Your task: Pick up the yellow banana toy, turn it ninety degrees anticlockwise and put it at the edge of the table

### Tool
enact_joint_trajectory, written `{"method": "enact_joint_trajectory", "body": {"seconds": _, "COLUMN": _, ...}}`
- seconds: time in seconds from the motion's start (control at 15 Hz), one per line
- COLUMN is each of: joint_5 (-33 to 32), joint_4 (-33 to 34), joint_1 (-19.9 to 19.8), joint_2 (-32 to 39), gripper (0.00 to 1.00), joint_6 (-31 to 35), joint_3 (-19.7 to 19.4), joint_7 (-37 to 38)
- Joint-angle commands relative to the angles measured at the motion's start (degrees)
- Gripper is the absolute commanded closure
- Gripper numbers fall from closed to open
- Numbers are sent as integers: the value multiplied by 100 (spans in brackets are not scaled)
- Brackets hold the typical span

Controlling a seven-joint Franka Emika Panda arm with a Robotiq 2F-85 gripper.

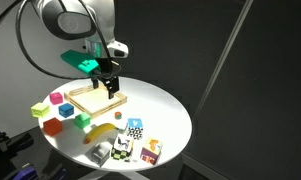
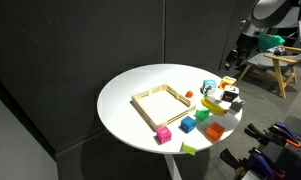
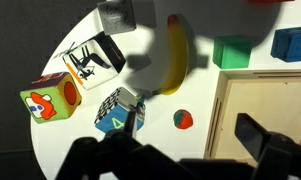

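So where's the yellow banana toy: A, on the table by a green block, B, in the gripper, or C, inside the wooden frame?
A: the wrist view shows the yellow banana toy lying on the table beside the green block, outside the wooden frame.

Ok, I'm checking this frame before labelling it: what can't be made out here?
yellow banana toy: plain in the wrist view; too small to pick out in both exterior views.
gripper: wrist view, a dark blurred silhouette, cut by the bottom edge.
wooden frame: wrist view, cut by the right edge, partly behind the gripper.
blue block: wrist view, cut by the right edge.
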Motion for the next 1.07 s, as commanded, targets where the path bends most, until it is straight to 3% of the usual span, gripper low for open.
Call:
{"method": "enact_joint_trajectory", "body": {"seconds": 0.0, "joint_5": -2, "joint_4": 39, "joint_1": -123, "joint_2": 214, "gripper": 0, "joint_6": 28, "joint_3": 96, "joint_7": -67}}
{"method": "enact_joint_trajectory", "body": {"seconds": 0.33, "joint_5": 91, "joint_4": 48, "joint_1": -155, "joint_2": 667, "gripper": 0, "joint_6": 222, "joint_3": 109, "joint_7": -236}}
{"method": "enact_joint_trajectory", "body": {"seconds": 1.0, "joint_5": 225, "joint_4": 54, "joint_1": -354, "joint_2": 1664, "gripper": 0, "joint_6": 1316, "joint_3": 426, "joint_7": -409}}
